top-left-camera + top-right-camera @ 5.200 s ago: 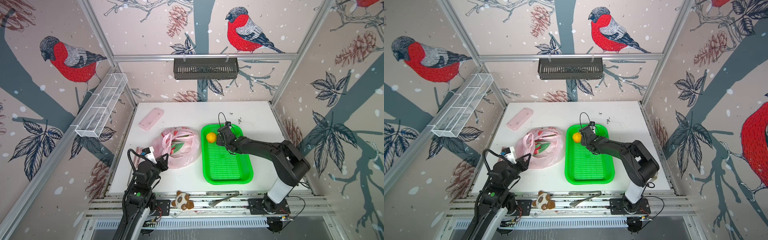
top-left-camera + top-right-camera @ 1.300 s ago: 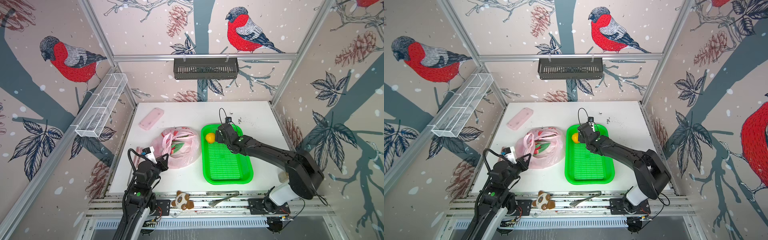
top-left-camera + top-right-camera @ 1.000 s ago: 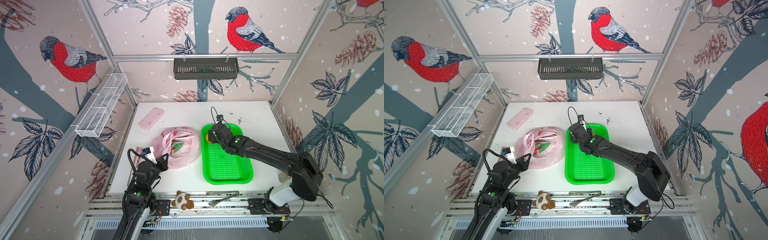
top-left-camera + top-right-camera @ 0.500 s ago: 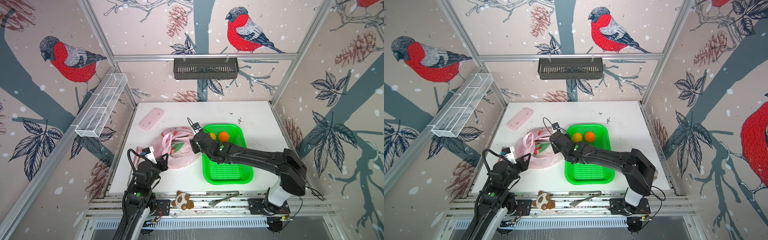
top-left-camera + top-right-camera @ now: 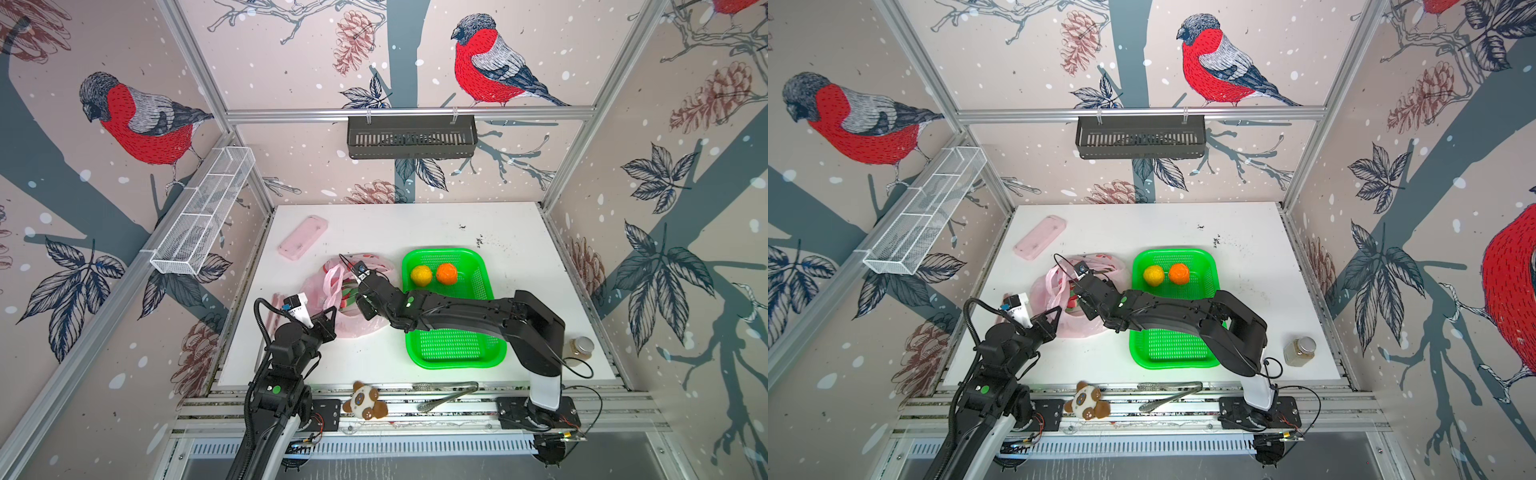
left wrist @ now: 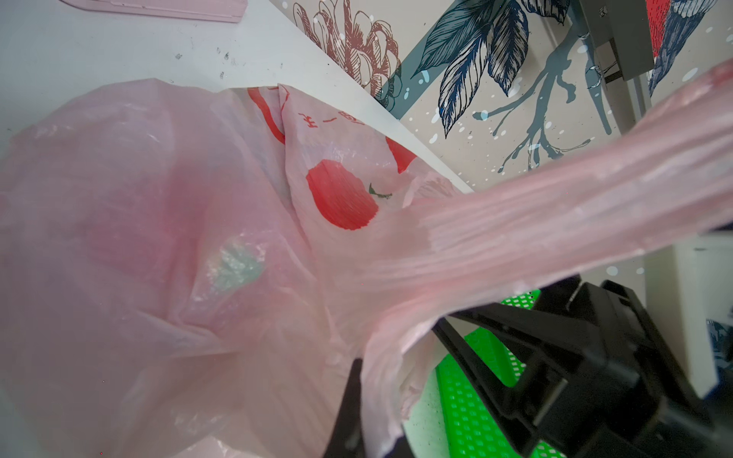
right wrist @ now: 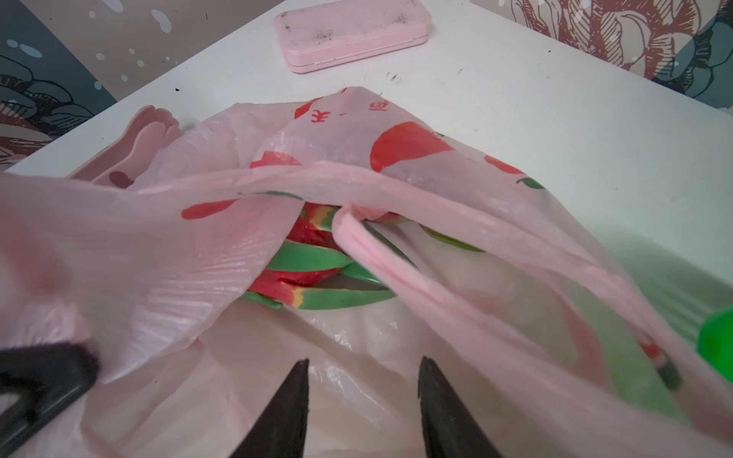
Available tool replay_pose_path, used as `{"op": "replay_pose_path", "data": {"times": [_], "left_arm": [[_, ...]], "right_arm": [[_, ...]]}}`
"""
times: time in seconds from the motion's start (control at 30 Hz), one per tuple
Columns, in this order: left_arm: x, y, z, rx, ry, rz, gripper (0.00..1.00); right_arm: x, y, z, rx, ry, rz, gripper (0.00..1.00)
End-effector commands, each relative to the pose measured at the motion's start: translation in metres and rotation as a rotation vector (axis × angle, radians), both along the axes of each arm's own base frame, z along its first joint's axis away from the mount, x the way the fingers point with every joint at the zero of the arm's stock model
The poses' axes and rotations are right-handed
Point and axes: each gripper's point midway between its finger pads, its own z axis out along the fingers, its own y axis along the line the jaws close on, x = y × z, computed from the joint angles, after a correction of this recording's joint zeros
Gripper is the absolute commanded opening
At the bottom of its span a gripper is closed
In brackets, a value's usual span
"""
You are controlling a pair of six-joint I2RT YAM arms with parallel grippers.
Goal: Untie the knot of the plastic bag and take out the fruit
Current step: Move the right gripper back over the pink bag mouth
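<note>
so the left fingers point(image 6: 346, 412) are clamped on a handle of the plastic bag point(image 5: 357, 327) – it sits on the bench point(image 5: 415, 232) just beside the green tray point(image 5: 453, 345). right fingers point(image 7: 289, 412) stand apart at its mouth – dragon fruit point(image 7: 305, 273) inside, nothing gripped.

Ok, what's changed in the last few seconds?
The right gripper left the green tray and swung across to the open mouth of the plastic bag, jaws apart above the dragon fruit. An orange ball now lies in the tray beside the yellow ball. The left gripper still clamps the bag's handle; bag unmoved.
</note>
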Motion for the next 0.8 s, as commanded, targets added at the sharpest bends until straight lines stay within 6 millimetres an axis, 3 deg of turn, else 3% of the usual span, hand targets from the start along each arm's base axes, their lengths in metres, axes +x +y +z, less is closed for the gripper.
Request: {"op": "replay_pose_path", "data": {"times": [0.0,0.27,0.77], "left_arm": [[0.001,0.002,0.004,-0.004,-0.012,0.013,0.0],[0.001,0.002,0.004,-0.003,-0.01,0.014,0.0],[0.001,0.001,0.004,-0.005,-0.009,0.01,0.0]], "right_arm": [[0.007,0.008,-0.01,-0.035,-0.011,0.019,0.46],[0.033,0.016,-0.037,-0.079,-0.01,-0.013,0.46],[0.063,0.013,-0.061,-0.177,-0.057,-0.051,0.46]]}}
